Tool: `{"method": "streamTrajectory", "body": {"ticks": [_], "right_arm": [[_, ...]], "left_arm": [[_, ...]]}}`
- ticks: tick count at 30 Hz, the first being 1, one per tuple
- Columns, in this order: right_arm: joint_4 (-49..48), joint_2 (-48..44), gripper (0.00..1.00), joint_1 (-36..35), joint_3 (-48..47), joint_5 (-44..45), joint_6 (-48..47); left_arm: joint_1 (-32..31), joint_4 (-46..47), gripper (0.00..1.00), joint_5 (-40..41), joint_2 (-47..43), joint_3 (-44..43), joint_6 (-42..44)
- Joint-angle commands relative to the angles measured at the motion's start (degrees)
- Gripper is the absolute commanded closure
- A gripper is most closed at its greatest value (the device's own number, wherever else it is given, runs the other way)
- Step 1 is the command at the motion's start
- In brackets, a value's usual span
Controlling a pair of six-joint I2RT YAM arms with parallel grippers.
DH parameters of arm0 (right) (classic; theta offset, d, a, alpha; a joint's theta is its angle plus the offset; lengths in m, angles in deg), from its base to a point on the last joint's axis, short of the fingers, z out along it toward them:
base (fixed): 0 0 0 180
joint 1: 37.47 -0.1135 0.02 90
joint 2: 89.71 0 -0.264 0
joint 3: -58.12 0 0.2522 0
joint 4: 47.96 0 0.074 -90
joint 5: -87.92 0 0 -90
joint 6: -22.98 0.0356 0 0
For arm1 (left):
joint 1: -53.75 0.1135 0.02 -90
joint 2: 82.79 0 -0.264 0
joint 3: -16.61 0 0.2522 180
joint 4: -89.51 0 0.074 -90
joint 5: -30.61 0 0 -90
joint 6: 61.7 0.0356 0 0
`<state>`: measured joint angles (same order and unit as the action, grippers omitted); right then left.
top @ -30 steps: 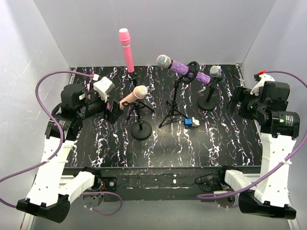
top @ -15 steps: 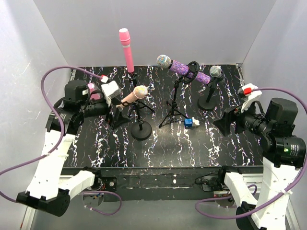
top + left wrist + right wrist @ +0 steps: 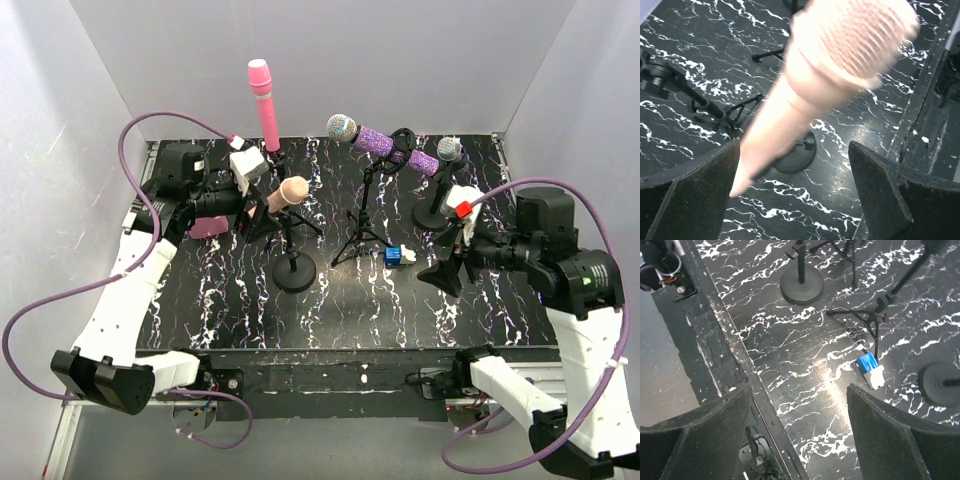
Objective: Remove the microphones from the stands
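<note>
Microphone (image 3: 290,192) in peach sits tilted on the round-based stand (image 3: 294,272), left of centre on the black marbled surface (image 3: 220,300), its head pointing to the right. The left pincer (image 3: 258,203) is spread wide, with one finger on either side of the microphone's body. In the left wrist view the handle runs down between the two dark fingers (image 3: 690,200), with a clear gap on the right side (blur hides whether it brushes the left one). The right pincer (image 3: 445,265) is also released. It grasps nothing and hangs above the surface right of centre, just beside a small blue-and-white block (image 3: 398,255). In the right wrist view that block (image 3: 870,369) lies on the surface by the foot of a tripod stand (image 3: 867,315). A purple glitter microphone (image 3: 375,140) sits on the tripod, and a tall pink microphone (image 3: 263,100) stands upright at the far edge.
</note>
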<state>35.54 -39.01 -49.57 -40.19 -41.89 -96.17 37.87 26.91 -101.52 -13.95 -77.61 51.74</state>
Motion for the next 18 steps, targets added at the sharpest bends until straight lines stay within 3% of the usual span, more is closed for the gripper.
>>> {"method": "streamTrajectory", "body": {"ticks": [1,7,18], "right_arm": [[-5.2,2.5,0.18,-6.3,-2.3,2.8,0.0],[-13.3,3.5,0.21,-9.4,1.8,2.3,3.8],[-20.5,8.5,0.23,-14.0,0.1,2.3,7.8]], "left_arm": [[-0.1,0.9,0.11,2.3,1.8,-4.8,2.7],[0.0,-2.5,0.11,-1.9,4.4,-6.5,11.4],[0.0,-4.2,0.32,-8.8,11.5,-10.5,13.8]]}}
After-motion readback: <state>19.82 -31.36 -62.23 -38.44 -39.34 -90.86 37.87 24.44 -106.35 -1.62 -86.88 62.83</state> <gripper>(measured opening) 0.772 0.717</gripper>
